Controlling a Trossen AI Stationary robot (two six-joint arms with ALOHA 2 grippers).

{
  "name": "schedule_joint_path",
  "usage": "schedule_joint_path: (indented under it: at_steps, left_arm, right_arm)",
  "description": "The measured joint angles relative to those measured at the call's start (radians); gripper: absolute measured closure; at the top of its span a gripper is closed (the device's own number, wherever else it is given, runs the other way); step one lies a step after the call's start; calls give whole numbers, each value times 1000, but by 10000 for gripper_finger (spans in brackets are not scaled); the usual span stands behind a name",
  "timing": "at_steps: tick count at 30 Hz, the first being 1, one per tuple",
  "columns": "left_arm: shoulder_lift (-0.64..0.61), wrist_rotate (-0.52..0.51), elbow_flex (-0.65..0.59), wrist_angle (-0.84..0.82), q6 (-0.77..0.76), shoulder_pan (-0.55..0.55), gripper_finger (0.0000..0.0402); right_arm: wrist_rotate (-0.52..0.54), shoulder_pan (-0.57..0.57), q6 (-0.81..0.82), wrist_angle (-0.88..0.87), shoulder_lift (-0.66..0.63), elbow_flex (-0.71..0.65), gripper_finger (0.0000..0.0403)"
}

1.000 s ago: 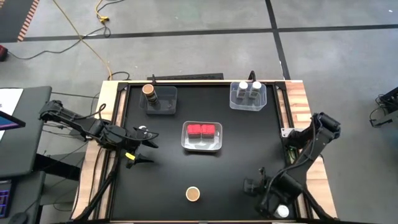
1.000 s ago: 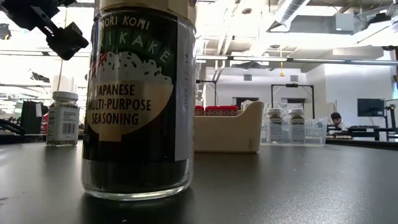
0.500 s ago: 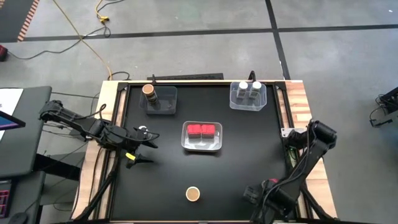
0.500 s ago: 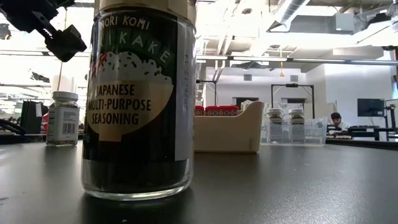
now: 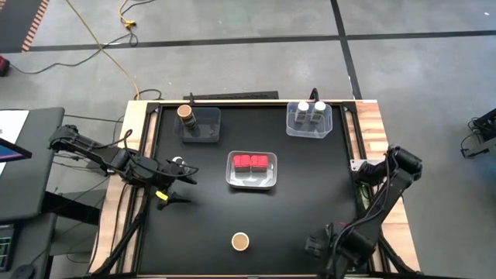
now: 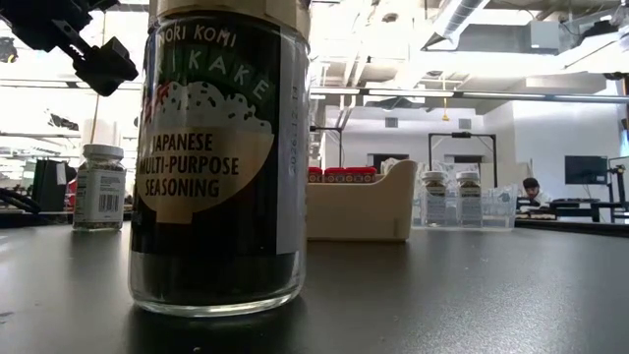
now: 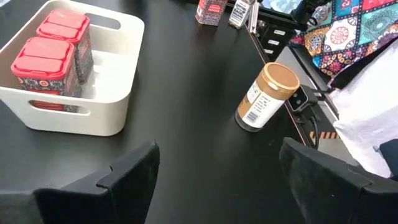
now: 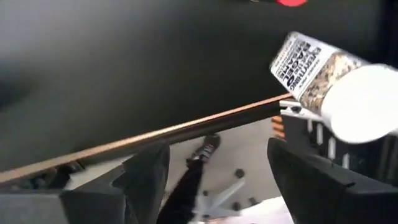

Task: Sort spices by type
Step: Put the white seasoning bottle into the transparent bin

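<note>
The right gripper (image 8: 214, 171) hung past the black counter's (image 5: 310, 186) near edge, fingers apart and empty — the white-lidded speckled spice jar (image 8: 339, 84) stood upright just beyond them. Best to square up, then close around its body.

Three red tins (image 5: 251, 161), two brown-topped jars (image 5: 240, 242), four white-lidded jars (image 5: 308, 108) and three trays (image 5: 252, 183) are visible.

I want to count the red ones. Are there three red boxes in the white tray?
No, the high view shows only two red boxes side by side in the white tray.
</note>
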Motion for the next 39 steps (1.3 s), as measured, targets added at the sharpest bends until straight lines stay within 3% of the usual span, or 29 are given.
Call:
schedule_joint_path:
  at_steps: [4,11,18,25,32,39]
  left_arm:
    - [0,-5,0,0,0,0,83]
    - [0,-39,0,0,2,0,83]
    - [0,-78,0,0,3,0,83]
    - [0,-85,0,1,4,0,83]
    - [0,-98,0,1,2,0,83]
    - [0,-101,0,1,-14,0,83]
  right_arm:
    - [0,1,-165,-22,4,-2,101]
    - [0,-17,-233,-106,4,-4,101]
    - [-5,-19,-506,-102,4,-4,101]
    - [-103,-12,-818,-162,4,-4,101]
    - [-94,15,-1024,-138,1,-4,101]
    - [16,123,-933,-213,-61,-4,101]
